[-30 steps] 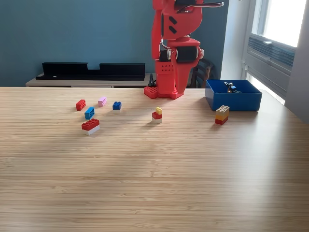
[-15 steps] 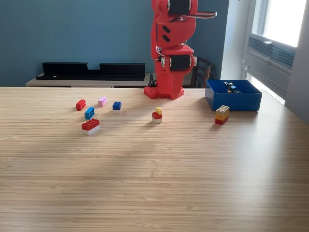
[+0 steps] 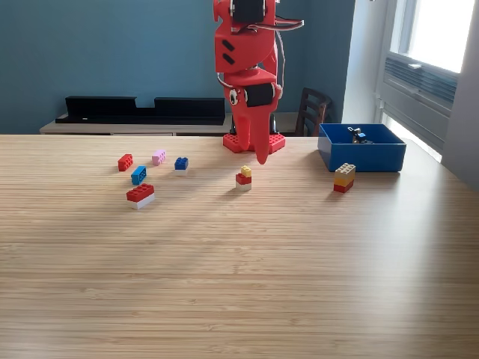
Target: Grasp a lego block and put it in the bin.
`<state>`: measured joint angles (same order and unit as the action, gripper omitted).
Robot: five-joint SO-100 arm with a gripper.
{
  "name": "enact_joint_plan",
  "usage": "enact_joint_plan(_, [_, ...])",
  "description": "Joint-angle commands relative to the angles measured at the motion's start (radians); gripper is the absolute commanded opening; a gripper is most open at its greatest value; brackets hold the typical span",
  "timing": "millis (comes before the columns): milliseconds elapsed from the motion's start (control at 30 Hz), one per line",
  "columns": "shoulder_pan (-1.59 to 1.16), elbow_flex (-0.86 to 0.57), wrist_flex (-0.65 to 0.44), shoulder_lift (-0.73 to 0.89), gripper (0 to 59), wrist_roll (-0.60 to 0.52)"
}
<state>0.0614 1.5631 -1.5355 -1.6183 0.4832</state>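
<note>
My red gripper point(image 3: 261, 157) points straight down, a little above the table, just behind and to the right of a small yellow-on-red lego stack point(image 3: 244, 178). Its jaws taper to one point in this view but are open, with nothing between them. The blue bin point(image 3: 363, 158) stands at the right with a small dark piece point(image 3: 358, 135) inside. A tan-and-red stack point(image 3: 344, 177) sits in front of the bin. At the left lie a red-on-white brick point(image 3: 140, 196), a blue brick point(image 3: 138, 175), a red brick point(image 3: 125, 161), a pink brick point(image 3: 159, 157) and a dark blue brick point(image 3: 181, 163).
The arm's red base point(image 3: 254, 142) is fixed at the table's far edge. Behind the table are a black shelf unit point(image 3: 142, 110) on a low sideboard and a dark chair point(image 3: 310, 112). A window and a radiator are at the exterior view's right.
The arm has turned toward the exterior view's left and folded down. The gripper now hangs low over the table near the yellow-on-red stack. No brick has moved.
</note>
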Motion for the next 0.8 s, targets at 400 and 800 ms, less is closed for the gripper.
enact_joint_plan(400, [-0.034,0.314,0.003,-0.314,34.5,0.255])
enact_joint_plan(800, [0.025,0.615,0.290,-0.405,34.8,0.308])
